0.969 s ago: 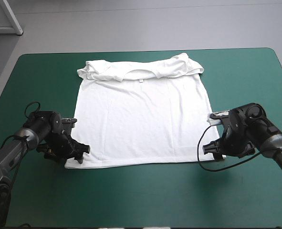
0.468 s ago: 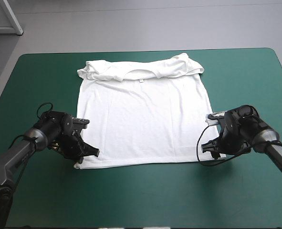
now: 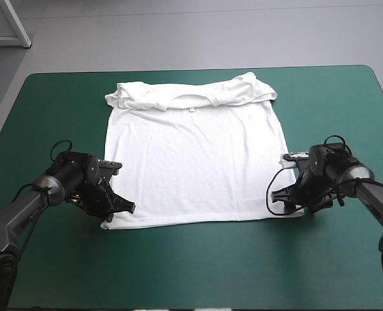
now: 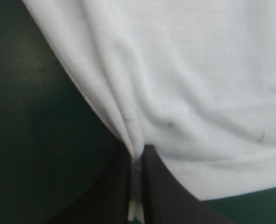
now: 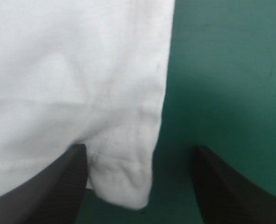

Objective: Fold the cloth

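Observation:
The white T-shirt (image 3: 191,162) lies spread flat on the teal-green cover, its collar end folded over in a rumpled band at the far side. My left gripper (image 3: 125,208) is at the hem's near left corner. In the left wrist view its black fingers (image 4: 161,196) meet in an arch, shut on a pinched ridge of the T-shirt (image 4: 198,93). My right gripper (image 3: 275,194) is at the near right corner. In the right wrist view it (image 5: 140,186) stands open, and the corner of the T-shirt (image 5: 72,70) lies between its fingers (image 5: 49,186).
Teal-green cover (image 3: 191,272) surrounds the shirt on every side, narrowest beyond the collar end. Both arms lie low over the table at the shirt's two near corners.
The left gripper slid in toward the hem's left corner and shut on it, nudging that corner inward. The right gripper crept a little closer to the right corner, still open.

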